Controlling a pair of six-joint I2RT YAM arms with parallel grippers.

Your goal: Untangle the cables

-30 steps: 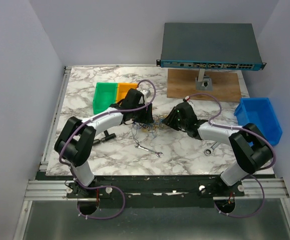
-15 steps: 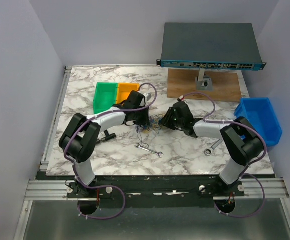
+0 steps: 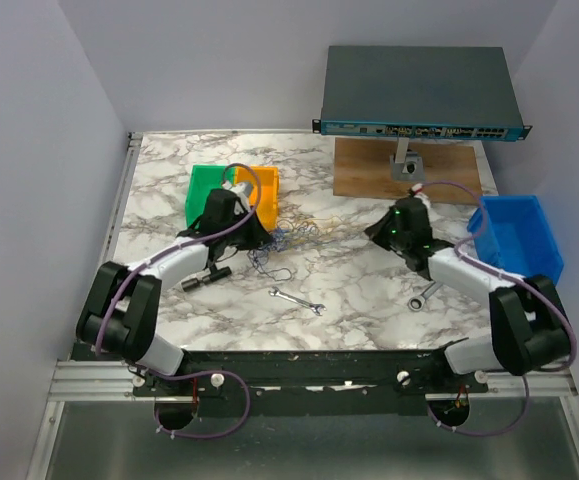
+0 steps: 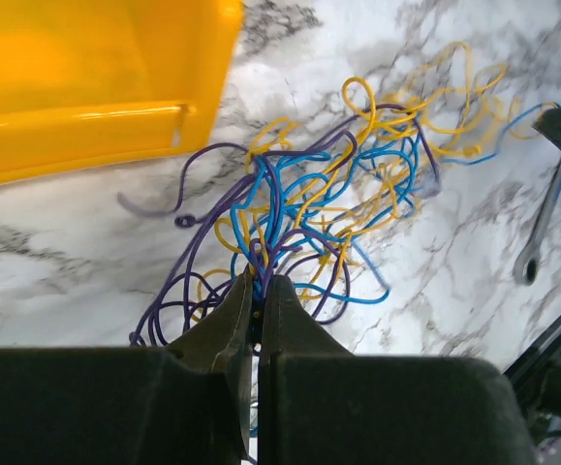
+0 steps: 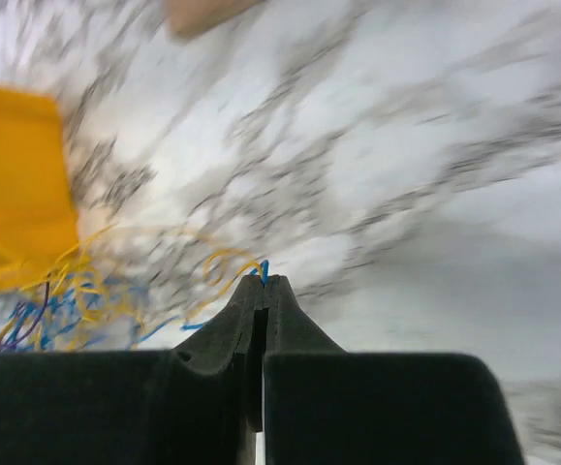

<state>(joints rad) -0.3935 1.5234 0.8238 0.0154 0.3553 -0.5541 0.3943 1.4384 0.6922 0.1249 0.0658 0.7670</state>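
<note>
Left gripper [image 4: 257,291]: jaws closed, pinching purple and blue strands at the near edge of the tangle of thin blue, yellow and purple wires [image 4: 328,194], just beside the yellow plastic bin [image 4: 86,87]. Right gripper [image 5: 264,283]: clamped on a blue strand's end. Tangle lies between them, nearer the left arm. Long axis runs left-right, strands trailing toward the right gripper.

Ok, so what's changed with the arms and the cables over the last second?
Both grippers closed on the cables and pulled apart: the left gripper drew back toward the yellow bin, the right gripper toward the blue bin, stretching the tangle wider. The two wrenches and the network switch stayed put.
</note>
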